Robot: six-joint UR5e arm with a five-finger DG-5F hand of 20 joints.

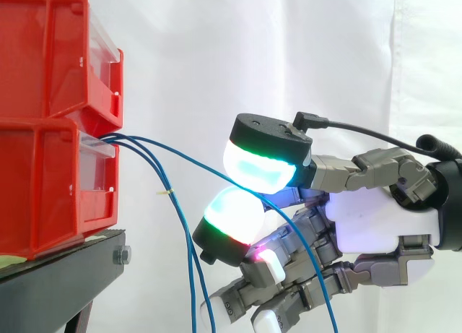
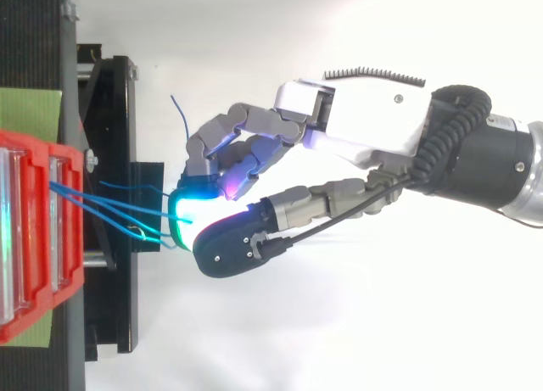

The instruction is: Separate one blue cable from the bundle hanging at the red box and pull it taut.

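White curtain (image 1: 216, 51) backs the scene, bare above and around the hand. At the left edge two red bins are stacked, the upper bin (image 1: 43, 58) on the lower bin (image 1: 43, 196), both on a black stand (image 1: 65, 264) whose front edge ends just past the bins.

From the lower bin's front lip the blue bundle (image 1: 126, 139) comes out and fans apart. One cable (image 1: 184, 157) leaves it in a shallow curve across the open gap to the hand (image 1: 375, 225), apart from the rest. It passes between the glowing thumb pad (image 1: 260, 167) above and a finger pad (image 1: 232, 216) below, which close on it in a pinch. Past them it drops to the bottom edge in front of the curled lower fingers. The other strands hang slack between the stand's edge and those fingers, one carrying a small pale tie (image 1: 166, 193).

From above, the hand (image 2: 365, 124) reaches in from the right, its pads just off the stand's outer edge. Blue strands (image 2: 110, 206) span that short gap. White room lies open on both sides of the arm (image 2: 484, 158).
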